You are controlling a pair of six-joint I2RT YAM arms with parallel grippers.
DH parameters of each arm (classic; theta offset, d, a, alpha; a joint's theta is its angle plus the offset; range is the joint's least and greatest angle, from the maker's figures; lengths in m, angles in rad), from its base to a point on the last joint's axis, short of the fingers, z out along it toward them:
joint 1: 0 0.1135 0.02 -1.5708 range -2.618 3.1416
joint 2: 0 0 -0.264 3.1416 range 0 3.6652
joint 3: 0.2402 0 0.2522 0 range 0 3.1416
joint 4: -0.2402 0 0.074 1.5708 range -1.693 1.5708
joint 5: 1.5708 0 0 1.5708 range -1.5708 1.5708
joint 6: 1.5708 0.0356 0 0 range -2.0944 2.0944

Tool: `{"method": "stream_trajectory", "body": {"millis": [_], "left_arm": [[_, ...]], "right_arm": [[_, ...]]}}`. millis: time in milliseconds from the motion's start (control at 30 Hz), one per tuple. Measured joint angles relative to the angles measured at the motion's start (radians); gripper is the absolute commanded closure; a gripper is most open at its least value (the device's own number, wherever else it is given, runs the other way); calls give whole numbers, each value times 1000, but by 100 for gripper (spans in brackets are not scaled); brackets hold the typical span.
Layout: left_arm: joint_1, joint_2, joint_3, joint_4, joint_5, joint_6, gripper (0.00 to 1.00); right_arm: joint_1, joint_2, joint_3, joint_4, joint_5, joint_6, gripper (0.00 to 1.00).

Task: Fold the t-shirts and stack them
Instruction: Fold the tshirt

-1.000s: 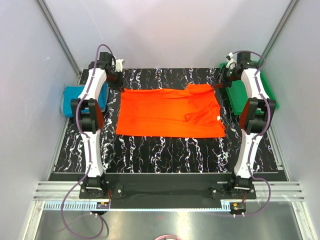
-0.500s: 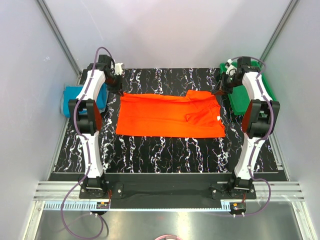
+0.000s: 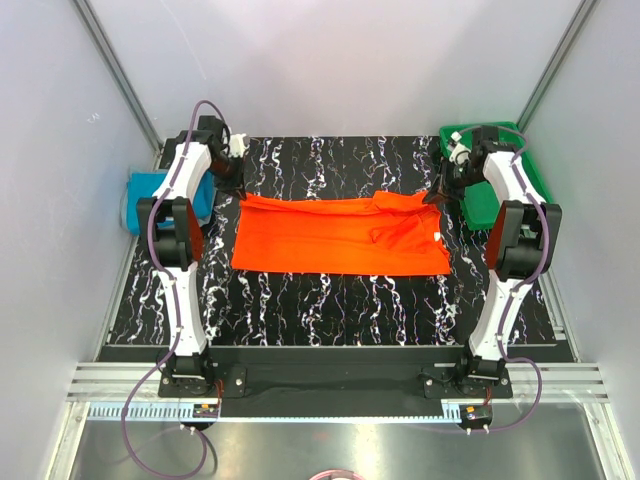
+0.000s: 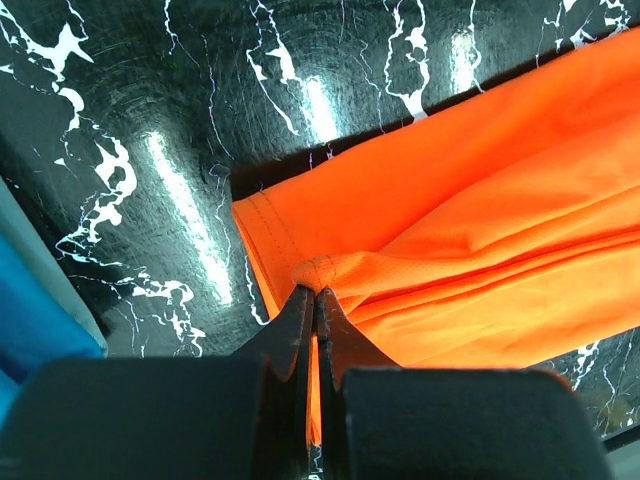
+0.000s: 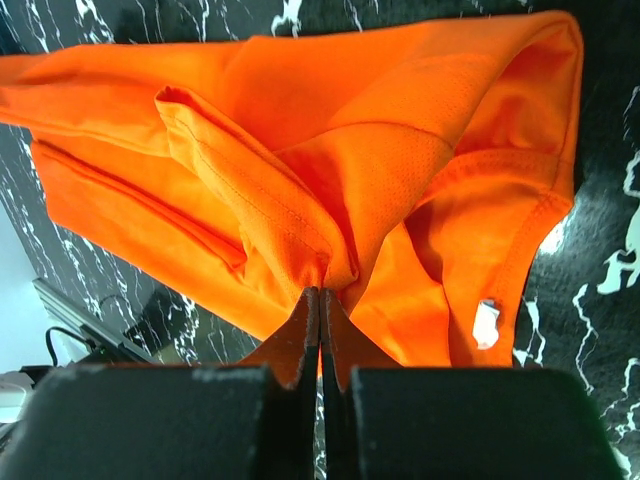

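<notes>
Now, orange-red t-shirt point(image 4: 480, 200) corner inside left end effector point(image 4: 315, 293).

Enclosed booth.
- Back wall point(image 3: 320, 60), left wall point(image 3: 50, 200) and right wall point(image 3: 600, 230): plain pale grey panels, no windows.
- 2 bare-metal posts at far corners, left post point(image 3: 112, 65) and right post point(image 3: 548, 60), leaning outward toward top.
- Surface point(image 3: 330, 300): glossy black with white marble veining. Bright glare streaks point(image 4: 190, 200) show on it in left wrist view.
- Near edge: plain black strip point(image 3: 330, 358), then silver slotted rail point(image 3: 330, 383), then pale lit strip point(image 3: 330, 411).
- Nearest: brushed steel sheet point(image 3: 400, 450).
- Light even, soft.
</notes>
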Motion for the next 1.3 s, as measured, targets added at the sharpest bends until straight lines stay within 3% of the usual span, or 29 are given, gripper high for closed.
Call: {"method": "stream_trajectory", "body": {"millis": [1300], "left_arm": [[2, 0, -127, -25, -37, 2, 100]], "right_arm": [[-1, -16, -144, 3, 27, -61, 100]]}}
